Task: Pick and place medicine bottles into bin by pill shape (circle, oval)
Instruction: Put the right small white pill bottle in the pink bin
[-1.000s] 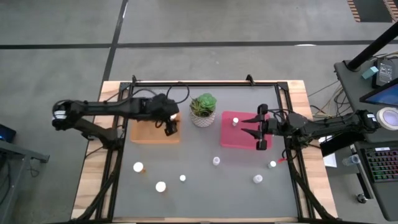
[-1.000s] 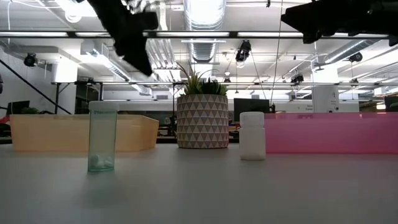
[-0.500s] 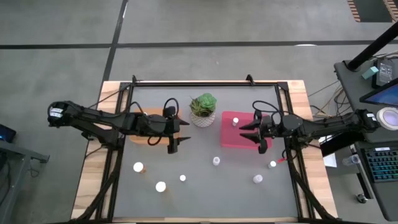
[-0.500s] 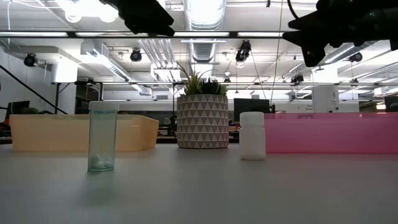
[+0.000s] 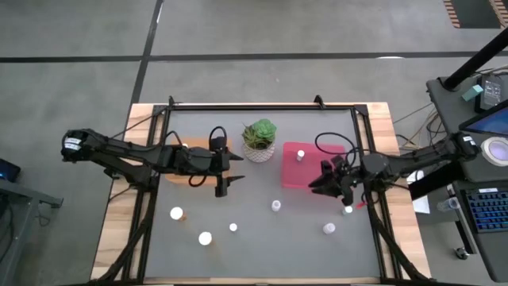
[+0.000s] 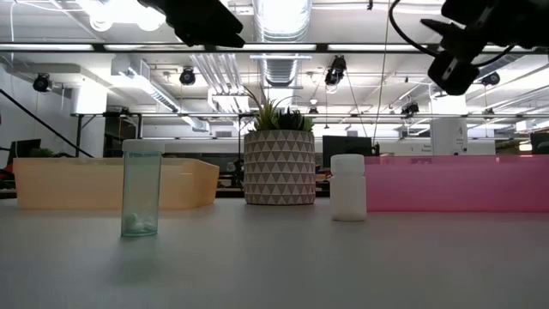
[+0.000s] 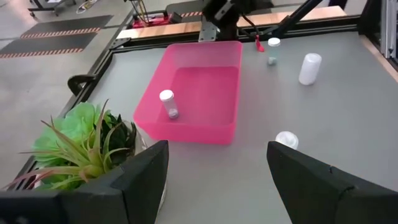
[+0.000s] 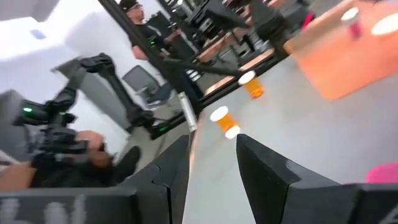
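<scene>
The left gripper (image 5: pixel 225 181) is over the worktop (image 5: pixel 254 238), just beside the orange tray (image 5: pixel 176 168) on its plant-facing side. Its fingers (image 7: pixel 146 171) are spread and hold nothing.

The right gripper (image 5: pixel 325 183) is at the pink tray (image 5: pixel 295 179), near the tray's corner closest to a white-capped bottle (image 5: pixel 348 210) standing on the worktop. Its fingers (image 8: pixel 264 168) stand partly apart, with nothing between them.

One white-capped bottle (image 5: pixel 300 156) stands inside the pink tray. Other bottles stand on the worktop:
- an orange bottle (image 5: pixel 176 213) and a second wide one (image 5: pixel 205 237);
- a small bottle (image 5: pixel 232 227) next to them;
- a white bottle (image 5: pixel 275 206) below the pink tray;
- a white bottle (image 5: pixel 329 229) toward the right.

The potted plant (image 5: pixel 259 140) stands between the two trays.
</scene>
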